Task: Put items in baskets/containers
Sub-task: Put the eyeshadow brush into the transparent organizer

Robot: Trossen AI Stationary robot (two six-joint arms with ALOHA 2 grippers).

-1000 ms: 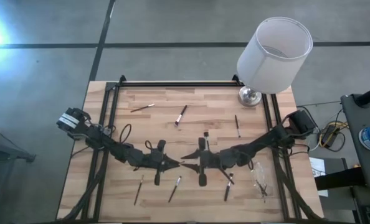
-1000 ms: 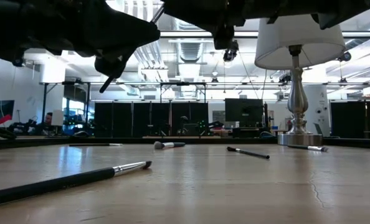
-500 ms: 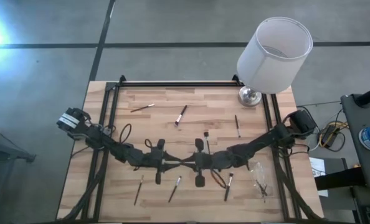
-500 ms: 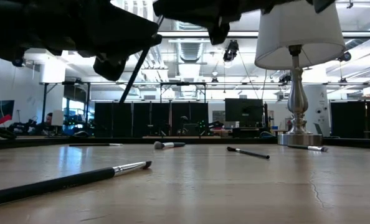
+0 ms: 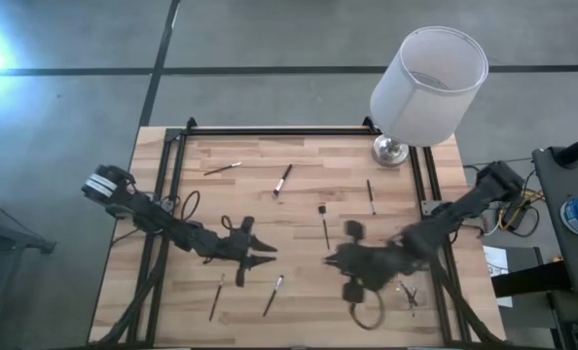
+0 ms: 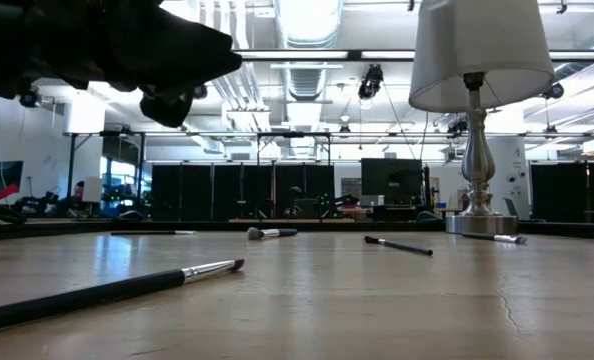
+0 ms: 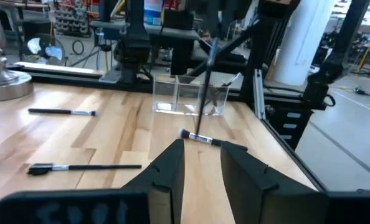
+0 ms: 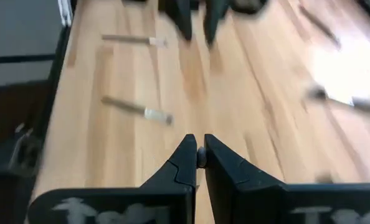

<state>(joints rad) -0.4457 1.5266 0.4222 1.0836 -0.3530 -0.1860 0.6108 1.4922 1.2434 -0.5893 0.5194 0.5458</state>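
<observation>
Brushes lie scattered over the wooden counter (image 5: 299, 185): thin sticks with dark handles and small bristle tips; one dark-handled brush (image 5: 223, 168) sits near the far left, a dark one (image 5: 283, 179) beside it toward the middle, another (image 5: 371, 196) near the lamp (image 5: 427, 73), one (image 5: 324, 225) at the centre, and two (image 5: 216, 297) (image 5: 273, 295) near the front edge; the clear tray (image 7: 190, 94) stands at the right edge of the counter, see-through and boxy, with a brush (image 7: 205, 139) lying just in front of it. Half a second ago both arms met at the centre; since then the left pincer (image 5: 262, 254) has barely moved, its fingers spread with nothing between them; the right pincer (image 5: 334, 261) has swung toward the tray side, fingers pressed onto a brush end (image 8: 201, 155); in the left wrist view a dark stick hangs tilted in front of the tray.
</observation>
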